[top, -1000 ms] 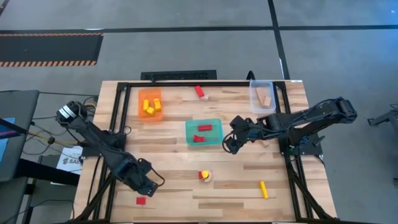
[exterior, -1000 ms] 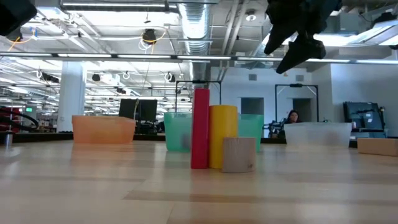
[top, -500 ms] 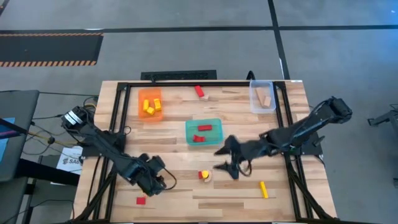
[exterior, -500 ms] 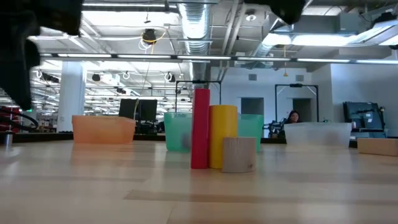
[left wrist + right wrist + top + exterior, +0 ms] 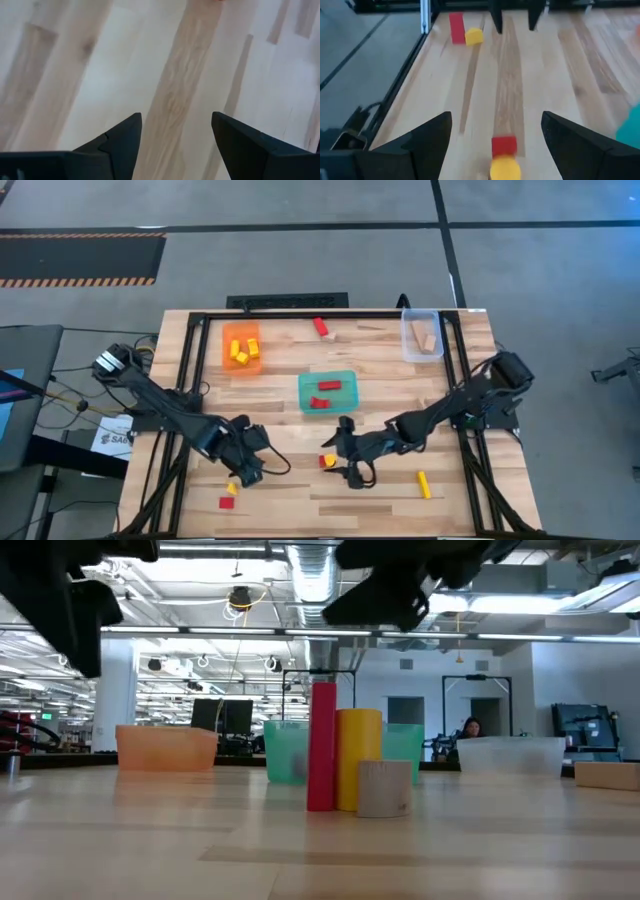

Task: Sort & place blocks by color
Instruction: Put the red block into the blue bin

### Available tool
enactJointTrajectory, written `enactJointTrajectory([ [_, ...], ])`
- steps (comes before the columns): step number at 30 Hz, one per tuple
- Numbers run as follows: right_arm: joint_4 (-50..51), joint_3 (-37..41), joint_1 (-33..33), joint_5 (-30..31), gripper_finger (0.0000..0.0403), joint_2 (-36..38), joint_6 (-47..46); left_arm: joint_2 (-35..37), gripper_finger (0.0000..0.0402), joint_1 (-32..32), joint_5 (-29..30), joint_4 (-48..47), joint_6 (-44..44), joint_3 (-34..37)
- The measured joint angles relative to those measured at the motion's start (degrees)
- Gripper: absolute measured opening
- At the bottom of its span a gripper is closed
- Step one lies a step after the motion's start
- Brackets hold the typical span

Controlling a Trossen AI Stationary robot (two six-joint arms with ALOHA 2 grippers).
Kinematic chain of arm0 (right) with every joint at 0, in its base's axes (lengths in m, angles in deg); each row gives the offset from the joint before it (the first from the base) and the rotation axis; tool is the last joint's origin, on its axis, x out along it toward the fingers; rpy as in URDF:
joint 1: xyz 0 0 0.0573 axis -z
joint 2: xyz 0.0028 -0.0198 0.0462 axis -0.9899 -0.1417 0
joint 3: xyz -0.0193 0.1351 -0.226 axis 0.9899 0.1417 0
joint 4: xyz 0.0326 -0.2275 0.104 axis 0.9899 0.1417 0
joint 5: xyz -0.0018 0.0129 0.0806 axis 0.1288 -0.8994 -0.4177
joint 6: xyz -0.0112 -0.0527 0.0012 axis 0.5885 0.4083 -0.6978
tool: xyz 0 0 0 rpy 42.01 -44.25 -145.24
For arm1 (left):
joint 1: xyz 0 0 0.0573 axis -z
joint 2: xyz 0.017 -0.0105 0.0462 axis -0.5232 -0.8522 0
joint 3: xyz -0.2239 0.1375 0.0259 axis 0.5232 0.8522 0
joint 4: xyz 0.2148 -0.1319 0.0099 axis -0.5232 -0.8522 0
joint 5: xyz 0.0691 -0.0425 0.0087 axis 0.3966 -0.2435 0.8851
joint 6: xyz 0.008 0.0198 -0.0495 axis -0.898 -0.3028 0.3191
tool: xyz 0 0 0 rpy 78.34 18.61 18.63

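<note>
Right gripper (image 5: pixel 349 457) is hanging over the middle of the table with its fingers spread wide and nothing between them. Just beside it sits a little cluster: a red bar (image 5: pixel 322 747), a yellow cylinder (image 5: pixel 359 759) and a pale wood block (image 5: pixel 384 788), all touching. In the right wrist view that cluster sits right between the fingertips.

Left gripper (image 5: pixel 243 463) is over the near-left part of the table, also parted and empty. A small yellow block (image 5: pixel 232 489) and a red block (image 5: pixel 226 502) lie just past it near the table edge.

Trays: the orange tray (image 5: pixel 226 344) has yellow blocks in it, the teal tray (image 5: pixel 303 383) holds red ones, and the clear tray (image 5: pixel 408 330) has pale wood pieces. Loose ones: a red block (image 5: pixel 321 326) by the far edge and a yellow bar (image 5: pixel 424 484) near the right.
</note>
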Motion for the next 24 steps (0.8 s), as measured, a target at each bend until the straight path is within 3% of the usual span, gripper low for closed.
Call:
enactJointTrajectory([
  [6,-6.3,0.1,0.7,0.0,0.0329,-5.5,0.6,4.5,0.0231,0.1,3.0,-1.1,3.0,0.0],
  [13,-6.3,0.1,0.7,3.1,0.0329,-8.5,1.8,5.9,0.0231,0.2,5.2,-1.1,3.3,0.0],
  [24,-4.0,0.1,1.5,1.8,0.0302,-9.0,2.0,5.9,0.0231,-0.5,7.3,-1.1,3.4,0.0],
])
